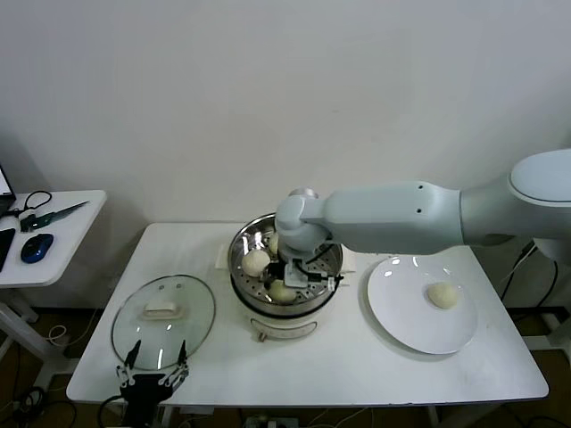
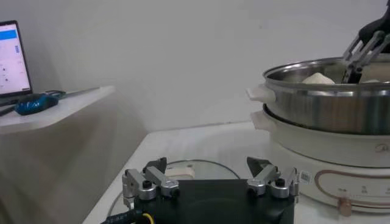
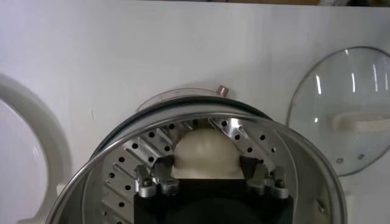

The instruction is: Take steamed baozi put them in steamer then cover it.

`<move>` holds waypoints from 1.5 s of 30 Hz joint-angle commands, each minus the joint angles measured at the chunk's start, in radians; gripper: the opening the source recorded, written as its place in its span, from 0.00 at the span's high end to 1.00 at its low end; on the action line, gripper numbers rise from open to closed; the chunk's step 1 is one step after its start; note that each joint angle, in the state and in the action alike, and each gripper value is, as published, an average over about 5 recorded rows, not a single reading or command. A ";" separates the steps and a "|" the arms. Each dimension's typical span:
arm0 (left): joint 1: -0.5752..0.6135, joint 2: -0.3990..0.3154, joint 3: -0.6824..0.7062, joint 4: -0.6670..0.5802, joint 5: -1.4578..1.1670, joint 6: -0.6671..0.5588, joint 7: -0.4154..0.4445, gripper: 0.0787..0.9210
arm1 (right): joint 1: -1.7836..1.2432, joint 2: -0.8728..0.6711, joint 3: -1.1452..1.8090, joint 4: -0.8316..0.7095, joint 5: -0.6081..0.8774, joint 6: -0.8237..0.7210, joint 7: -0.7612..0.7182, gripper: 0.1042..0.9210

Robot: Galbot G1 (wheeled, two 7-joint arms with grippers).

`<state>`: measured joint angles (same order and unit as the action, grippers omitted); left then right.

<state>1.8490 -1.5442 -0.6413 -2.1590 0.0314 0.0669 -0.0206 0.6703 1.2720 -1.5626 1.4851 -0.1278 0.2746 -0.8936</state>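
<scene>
Steamed baozi: three sit on the perforated tray inside the steamer [image 1: 285, 283], one at the tray's left [image 1: 257, 261], one toward the back [image 1: 273, 242] partly hidden by the arm, one at the front [image 1: 282, 291]; a fourth [image 1: 442, 296] lies on the white plate [image 1: 401, 316] to the steamer's right, apart from the pot. Steamer stands mid-counter [image 1: 357, 370], uncovered. Right gripper [image 1: 303, 276] is down inside the pot over the front baozi [image 3: 207, 152]; in the right wrist view that bun sits between the two fingers [image 3: 155, 176], jaws spread to either side of it, whether they touch it cannot be told. Glass lid [image 1: 163, 321] lies flat on the counter left of the steamer, knob up. Left gripper [image 1: 153, 366] is at the counter's near-left edge just by the lid, jaws wide open, holding nothing. A side table [image 1: 67, 227] with a blue mouse [image 1: 36, 248] stands further left.
</scene>
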 commanded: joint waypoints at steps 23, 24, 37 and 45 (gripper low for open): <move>-0.010 0.006 0.006 -0.006 -0.014 0.011 0.008 0.12 | 0.262 -0.656 -0.211 -0.202 0.558 -0.355 -0.118 0.12; -0.012 0.008 0.006 -0.005 -0.014 0.011 0.009 0.12 | 0.234 -0.690 -0.201 -0.207 0.541 -0.378 -0.114 0.12; -0.023 0.007 -0.003 -0.004 -0.019 0.024 0.017 0.12 | -0.374 -0.823 0.302 -0.345 0.299 -0.434 -0.120 0.12; -0.015 0.001 -0.007 0.002 -0.018 0.022 0.015 0.12 | -0.485 -0.715 0.426 -0.492 0.256 -0.382 -0.132 0.12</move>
<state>1.8331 -1.5421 -0.6487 -2.1581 0.0132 0.0889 -0.0050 0.4302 0.5558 -1.3525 1.1466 0.1905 -0.0951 -1.0124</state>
